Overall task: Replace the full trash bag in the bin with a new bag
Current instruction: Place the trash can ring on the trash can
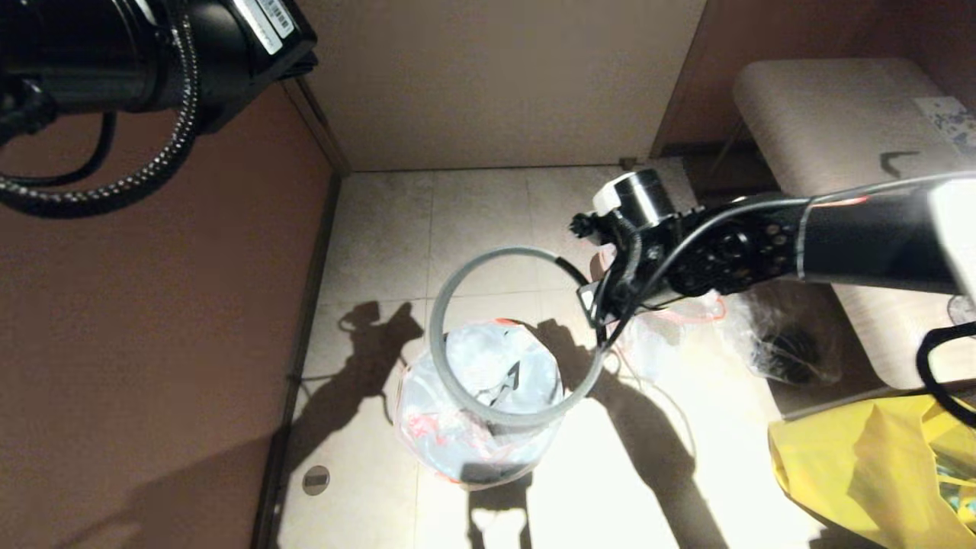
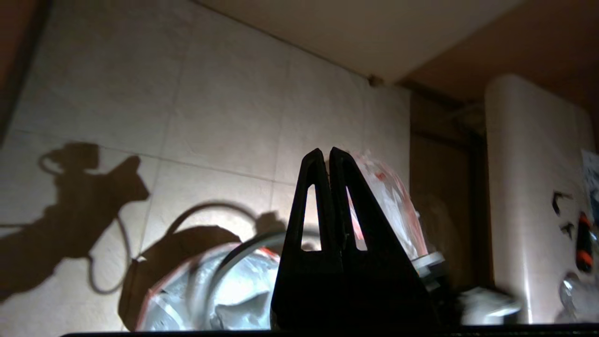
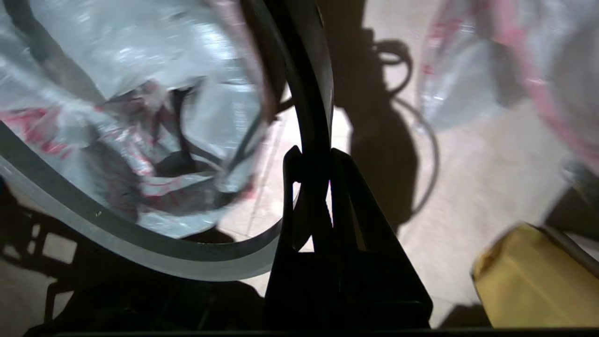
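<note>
Clamped on the grey hoop (image 1: 509, 335), right gripper (image 1: 593, 299) holds it level above the bin (image 1: 476, 427); left gripper (image 2: 326, 157) pinched shut.

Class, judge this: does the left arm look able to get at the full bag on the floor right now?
Probably not directly. The full bag lies beyond the right gripper, which is shut on the hoop; that arm and hoop cross the path. The left gripper is raised and shut.

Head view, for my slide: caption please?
Right gripper holds grey hoop above the bag-lined bin; left arm raised.
</note>
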